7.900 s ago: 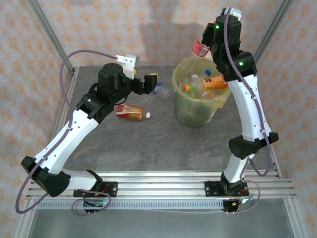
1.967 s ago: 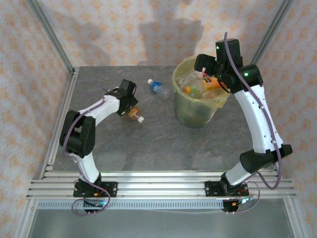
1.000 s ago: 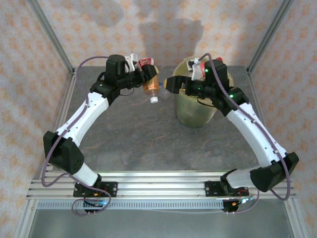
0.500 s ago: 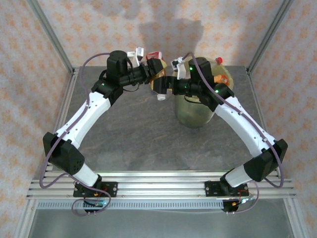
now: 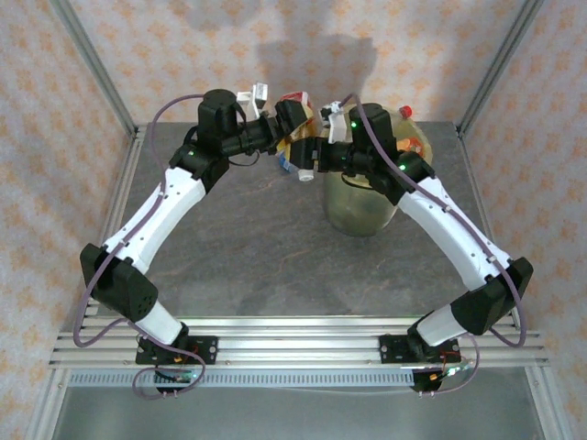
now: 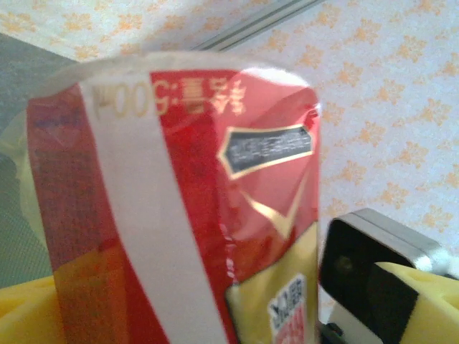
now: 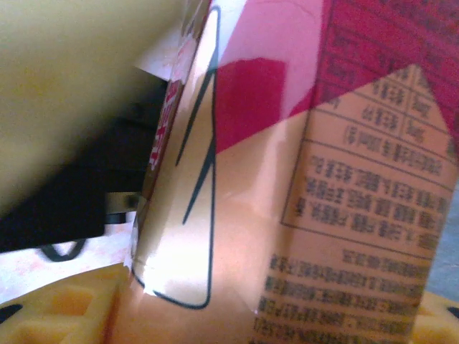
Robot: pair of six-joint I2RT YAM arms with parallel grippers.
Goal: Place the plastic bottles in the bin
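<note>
Grey stone-pattern table (image 5: 257, 238), patterned walls: one bottle held aloft beside the bin (image 5: 362, 215).
The red-labelled plastic bottle (image 6: 179, 215) hangs in the air, white cap down, between my two grippers, just left of the yellow-green bin's rim. My right gripper (image 5: 310, 156) clamps it, with yellow pads (image 7: 64, 308) against its sides. My left gripper (image 5: 293, 124) straddles its upper part; it is opening and does not grip.

Grey mottled table (image 5: 257, 247), aluminium rails (image 5: 293, 332) across its near edge, left arm base (image 5: 174, 348) and right arm base (image 5: 426, 353) bolted there, yellow-green bin (image 5: 362, 206) upright on the far right-centre surface.
</note>
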